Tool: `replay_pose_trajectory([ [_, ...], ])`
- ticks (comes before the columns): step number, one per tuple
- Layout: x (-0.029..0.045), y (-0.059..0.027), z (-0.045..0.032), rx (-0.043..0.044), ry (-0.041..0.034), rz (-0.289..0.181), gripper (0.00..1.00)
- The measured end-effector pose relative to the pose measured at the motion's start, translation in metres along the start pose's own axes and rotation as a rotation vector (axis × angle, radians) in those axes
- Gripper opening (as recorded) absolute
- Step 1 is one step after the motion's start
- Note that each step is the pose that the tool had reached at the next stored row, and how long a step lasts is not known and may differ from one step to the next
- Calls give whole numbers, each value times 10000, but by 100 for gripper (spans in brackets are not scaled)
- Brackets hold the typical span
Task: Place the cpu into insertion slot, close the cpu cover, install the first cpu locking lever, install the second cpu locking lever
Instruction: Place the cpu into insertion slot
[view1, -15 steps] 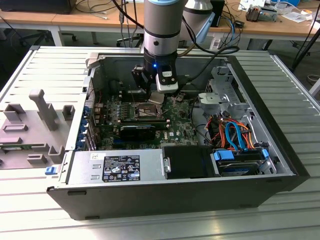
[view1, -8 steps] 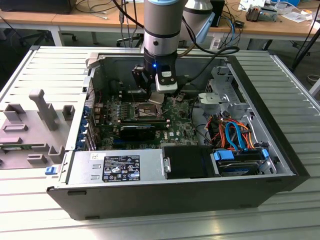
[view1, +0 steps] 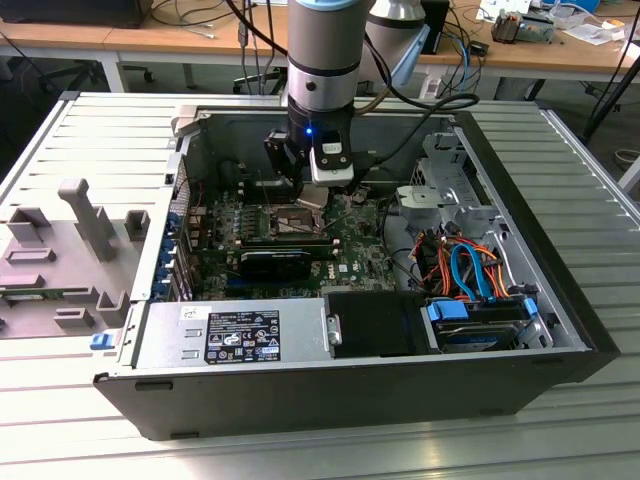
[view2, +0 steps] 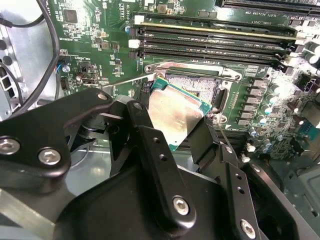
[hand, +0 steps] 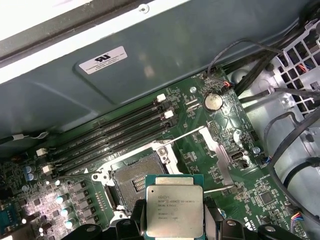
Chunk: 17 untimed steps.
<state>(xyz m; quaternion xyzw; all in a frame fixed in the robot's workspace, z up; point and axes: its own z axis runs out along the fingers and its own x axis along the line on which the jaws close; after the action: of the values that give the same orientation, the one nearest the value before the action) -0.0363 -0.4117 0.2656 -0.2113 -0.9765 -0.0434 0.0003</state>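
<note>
- A slatted metal table is carrying an open computer case, with desks running behind it at 12 o'clock in the exterior view.
- The gripper is hanging over the green motherboard, at about 11 o'clock from the case's middle.
- Its fingers are clamping the cpu by two opposite edges, holding it just beside the insertion slot and clear of it.
- The cpu cover is standing raised, leaving the contacts bare.
- Doing this well is, I judge, calling for keeping the chip level, matching its corners to the frame, and lowering it without pressing.
</note>
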Motion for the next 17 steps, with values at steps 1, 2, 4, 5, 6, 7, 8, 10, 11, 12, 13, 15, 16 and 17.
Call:
replay_pose_trajectory([
  [1, 0, 0, 0, -1, -2, 30, 55],
  [2, 0, 0, 0, -1, -4, 56, 55],
  [4, 0, 0, 0, -1, -7, 85, 55],
  [5, 0, 0, 1, -2, -8, 103, 55],
  [6, 0, 0, 1, -2, -10, 117, 55],
  [7, 0, 0, 0, -2, -12, 137, 55],
  [8, 0, 0, 1, -3, -12, 151, 55],
  [10, 0, 0, 1, -4, -16, 190, 55],
  [11, 0, 0, 1, -3, -17, 203, 55],
  [12, 0, 0, 1, -5, -20, 233, 55],
  [13, 0, 0, 1, -5, -21, 253, 55],
  [15, 0, 0, 1, -5, -24, 285, 55],
  [16, 0, 0, 2, -6, -26, 306, 55],
  [17, 0, 0, 1, -6, -27, 321, 55],
])
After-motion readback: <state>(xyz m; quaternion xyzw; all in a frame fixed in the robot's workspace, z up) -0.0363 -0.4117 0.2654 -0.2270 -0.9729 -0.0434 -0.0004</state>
